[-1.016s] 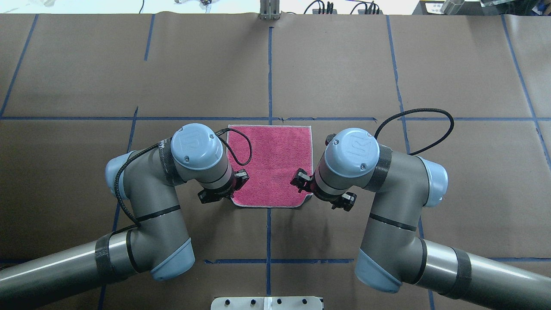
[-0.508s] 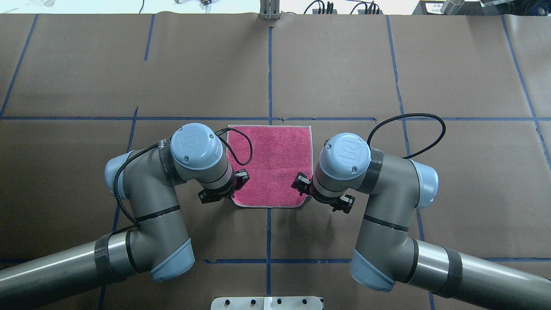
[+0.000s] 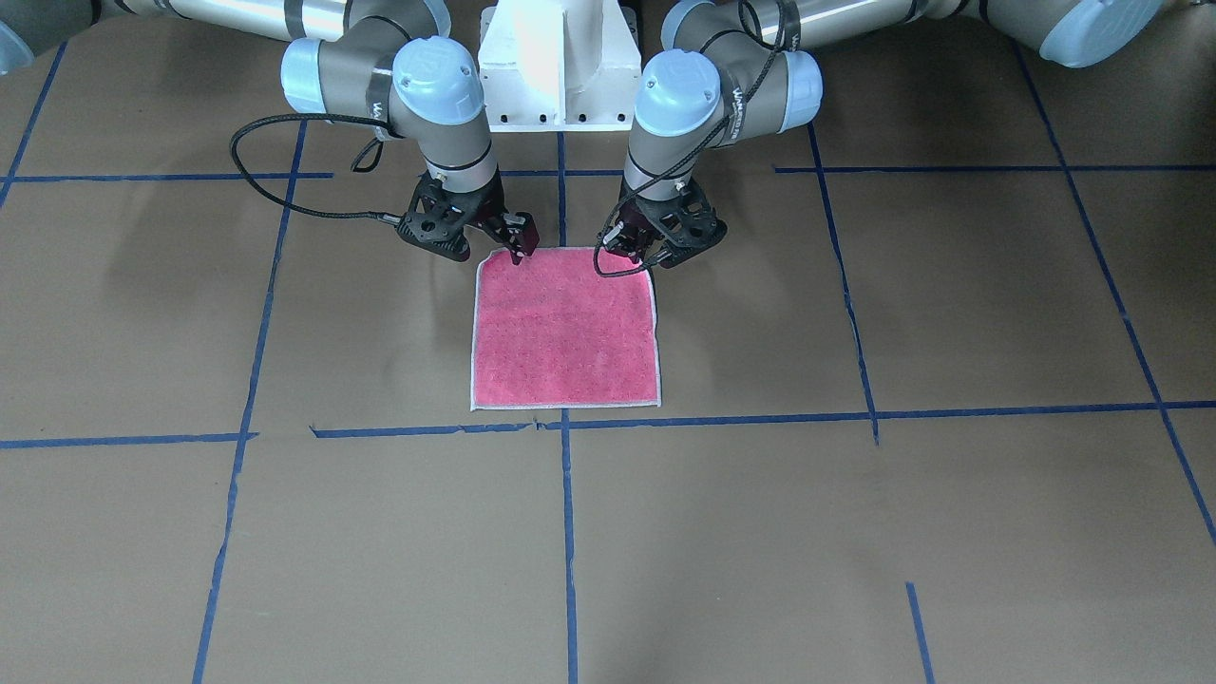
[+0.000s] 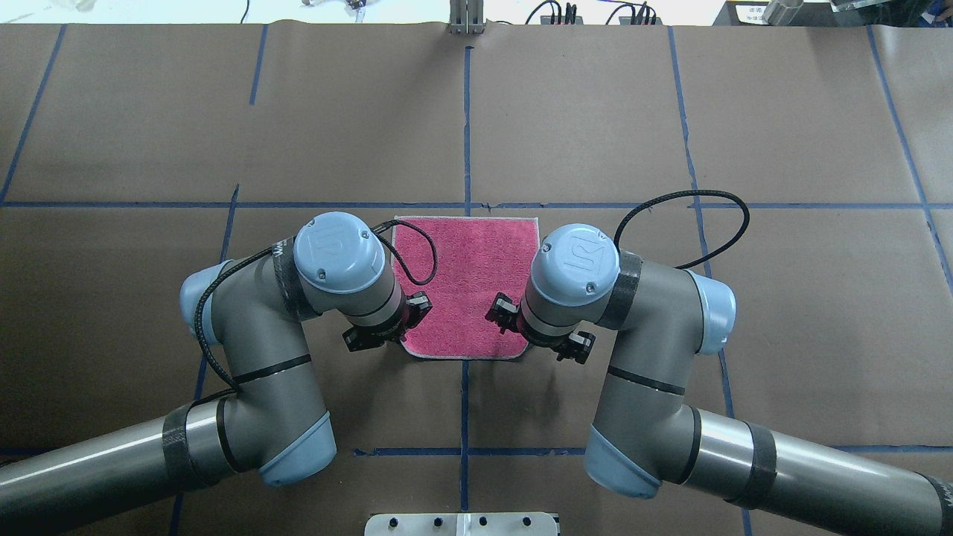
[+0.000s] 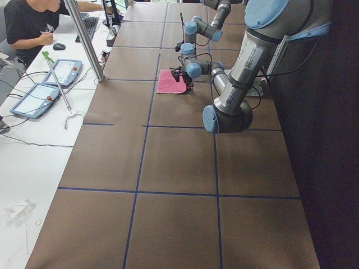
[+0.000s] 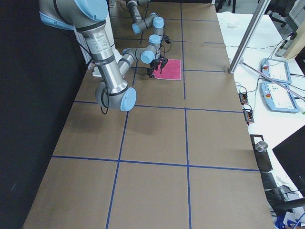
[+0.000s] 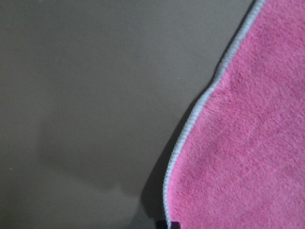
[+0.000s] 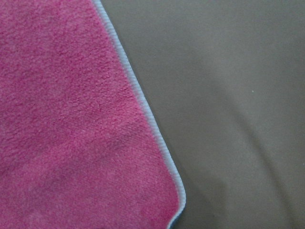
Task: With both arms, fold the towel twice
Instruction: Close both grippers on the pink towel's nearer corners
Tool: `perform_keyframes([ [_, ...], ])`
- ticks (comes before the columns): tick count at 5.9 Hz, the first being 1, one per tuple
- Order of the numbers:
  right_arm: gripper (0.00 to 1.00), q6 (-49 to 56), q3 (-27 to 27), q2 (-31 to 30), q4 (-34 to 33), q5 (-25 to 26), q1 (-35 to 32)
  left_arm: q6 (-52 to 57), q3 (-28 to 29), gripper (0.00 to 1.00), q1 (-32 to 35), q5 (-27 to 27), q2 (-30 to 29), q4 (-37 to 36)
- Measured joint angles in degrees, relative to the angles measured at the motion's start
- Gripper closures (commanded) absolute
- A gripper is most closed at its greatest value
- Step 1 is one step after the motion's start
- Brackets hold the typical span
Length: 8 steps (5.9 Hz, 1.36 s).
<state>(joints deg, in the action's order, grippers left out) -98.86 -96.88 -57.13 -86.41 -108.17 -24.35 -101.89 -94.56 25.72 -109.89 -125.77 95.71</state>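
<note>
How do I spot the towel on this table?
Find the brown table crossed by blue tape lines. Between the left arm and right arm lies the towel: a flat pink-red square with a pale edge, the only cloth there.

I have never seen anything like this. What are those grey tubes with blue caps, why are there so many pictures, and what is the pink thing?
Those tubes are the robot's left arm and right arm. Both stand on one white base at a table covered in brown paper with blue tape lines. Each arm ends in a black two-fingered pincer.

One picture looks down from behind the robot and one faces it from across the table. Two look along the table from its ends, and the two close-ups come from small cameras on the wrists.

On the table lies a pink towel with a pale edge, flat and unfolded. The left pincer and right pincer are down at its two corners nearest the robot. The left one is shut and seems to pinch the cloth, I cannot tell whether the right one has pinched it too, and no part of it is lifted.
</note>
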Motion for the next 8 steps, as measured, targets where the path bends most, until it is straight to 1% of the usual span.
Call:
perform_keyframes([
  [2, 0.0, -0.34, 3.16, 0.13, 5.16, 0.06, 0.0, 0.02, 0.05, 0.95, 0.02, 0.0, 0.0, 0.0],
  [4, 0.02, -0.45, 3.4, 0.15, 6.18, 0.06, -0.06, 0.05, 0.08, 0.95, 0.01, 0.02, 0.0, 0.0],
  [5, 0.06, -0.43, 2.75, -0.13, 5.93, 0.02, -0.2, 0.09, 0.08, 0.95, -0.01, 0.02, 0.0, 0.0],
  [6, 0.13, -0.39, 1.6, -0.54, 4.85, -0.07, -0.38, 0.1, 0.08, 0.95, 0.0, 0.02, 0.0, 0.0],
  [7, 0.13, -0.39, 0.78, -0.71, 3.55, -0.08, -0.44, 0.11, 0.08, 0.95, 0.0, 0.02, 0.0, 0.0],
  [8, 0.19, -0.43, 0.45, -0.76, 3.04, -0.04, -0.38, 0.11, 0.08, 0.95, -0.01, 0.02, 0.0, 0.0],
])
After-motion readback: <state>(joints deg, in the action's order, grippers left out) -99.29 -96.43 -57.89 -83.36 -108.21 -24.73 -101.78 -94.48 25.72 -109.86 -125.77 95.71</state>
